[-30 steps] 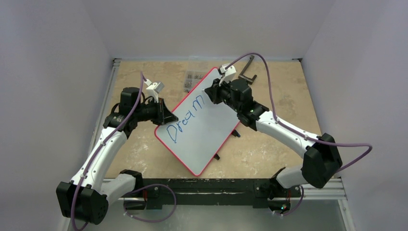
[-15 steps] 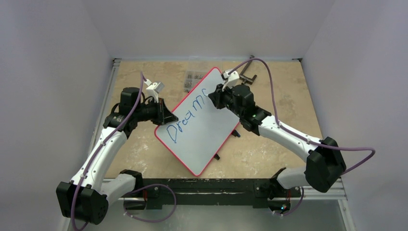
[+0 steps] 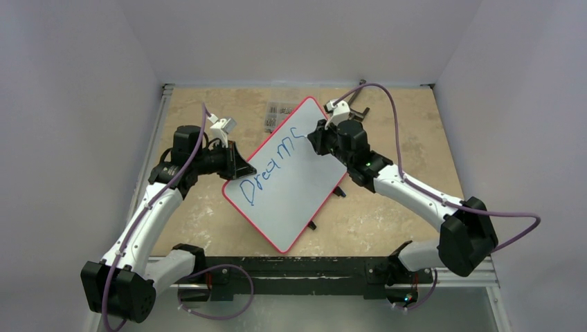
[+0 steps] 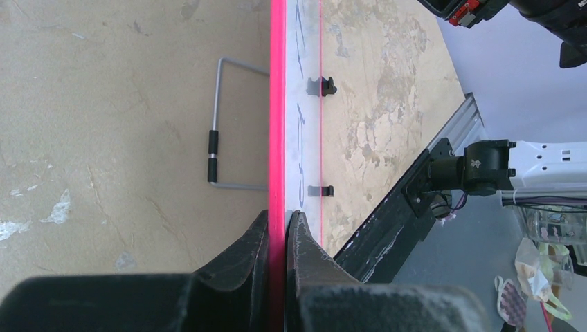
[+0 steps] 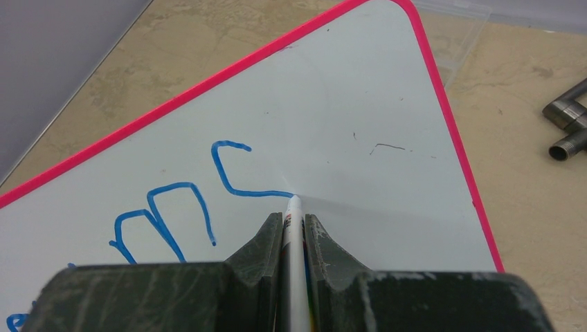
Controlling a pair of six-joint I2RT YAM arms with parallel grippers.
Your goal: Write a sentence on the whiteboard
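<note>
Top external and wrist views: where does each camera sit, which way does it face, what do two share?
Top external: above, behind the robot, looking down; left arm, right arm, whiteboard.
Left wrist: on left arm, sighting along the whiteboard's rim; left pincer clamps it.
Right wrist: on right arm, facing blue lettering; right pincer grips a marker.
Shared: both wrists show the whiteboard.

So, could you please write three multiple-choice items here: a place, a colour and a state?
1. The left pincer sits: A) clamped on the large white red-rimmed whiteboard's edge; B) flat on its face; C) clear of it.
2. The handwritten marker lettering is: A) black; B) blue; C) green.
3. The right pincer is: A) open, empty; B) shut on the rim; C) shut on the thin white marker pen.
Key: 1A, fingers pinch the rim; 2B, strokes show blue; 3C, pen sits between the fingers.
</note>
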